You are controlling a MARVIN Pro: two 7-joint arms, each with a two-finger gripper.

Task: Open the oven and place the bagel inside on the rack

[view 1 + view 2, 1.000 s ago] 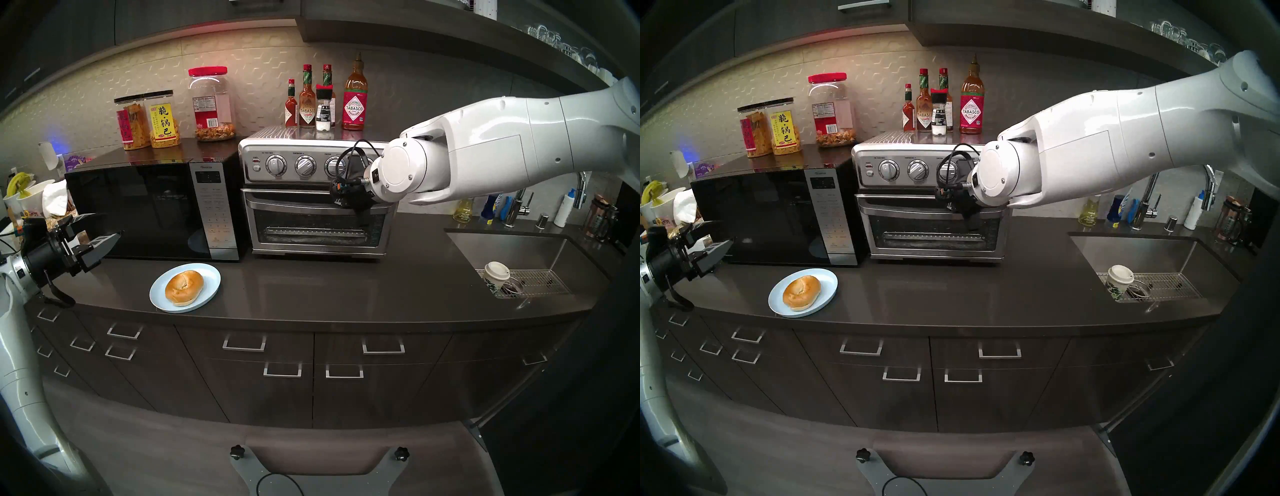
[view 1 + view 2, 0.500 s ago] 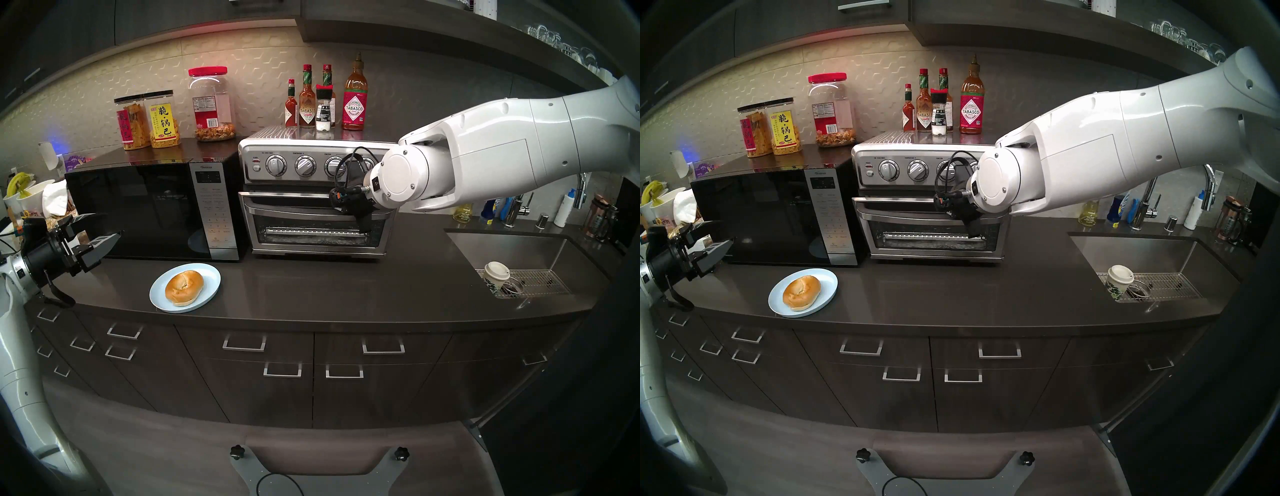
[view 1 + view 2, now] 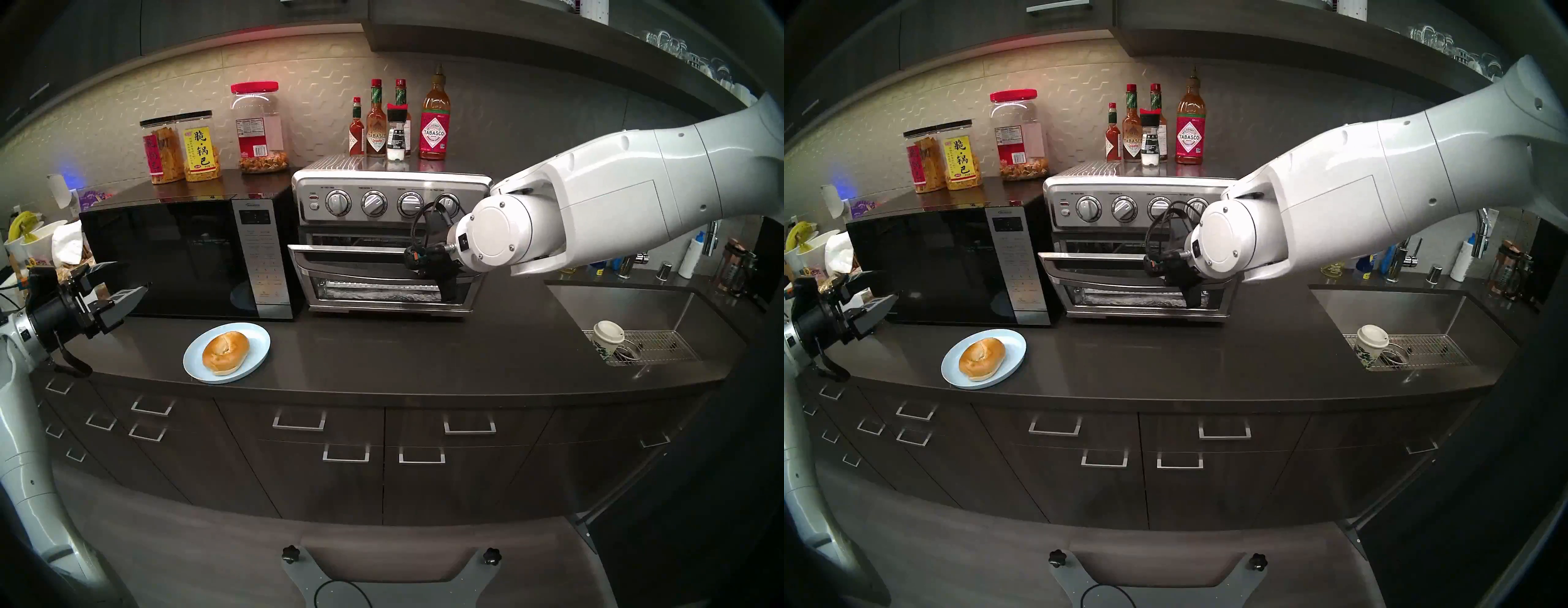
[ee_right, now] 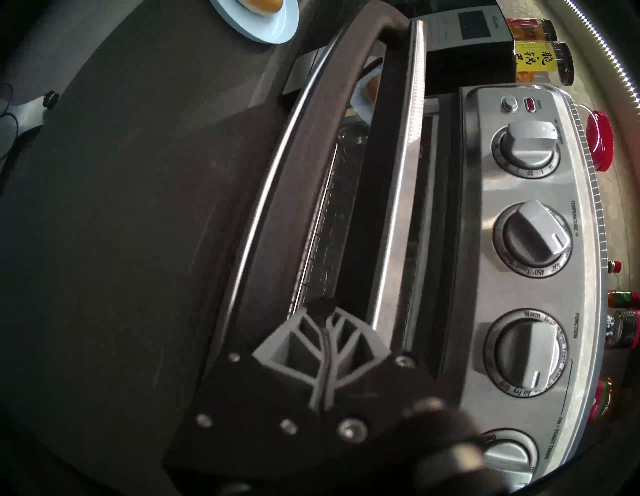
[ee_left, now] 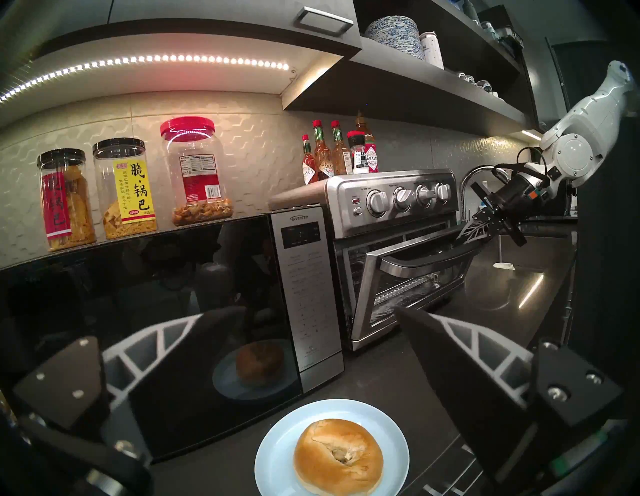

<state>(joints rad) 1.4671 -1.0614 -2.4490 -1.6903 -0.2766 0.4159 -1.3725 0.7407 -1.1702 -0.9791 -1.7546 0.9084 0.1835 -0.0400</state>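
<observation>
My right gripper (image 4: 325,324) has its fingers pressed together, hooked behind the oven's bar handle (image 4: 294,180) near the handle's right end; nothing pinched between them that I can see. Door (image 3: 382,271) is tipped partway out from the oven (image 3: 390,199), top edge leaning toward me, gap open along the top. Through the glass I see a foil-lined tray (image 3: 377,292) low in the cavity; the rack (image 5: 403,289) shows only partly in the left wrist view. Left of the oven sits the microwave (image 3: 186,259), touching or nearly so. Bagel (image 3: 225,347) lies on a pale blue plate (image 3: 254,339) on the counter (image 3: 424,352), in front of the microwave, left and forward of the oven. My left gripper (image 3: 123,284) hovers spread wide, empty, further left of the plate.
</observation>
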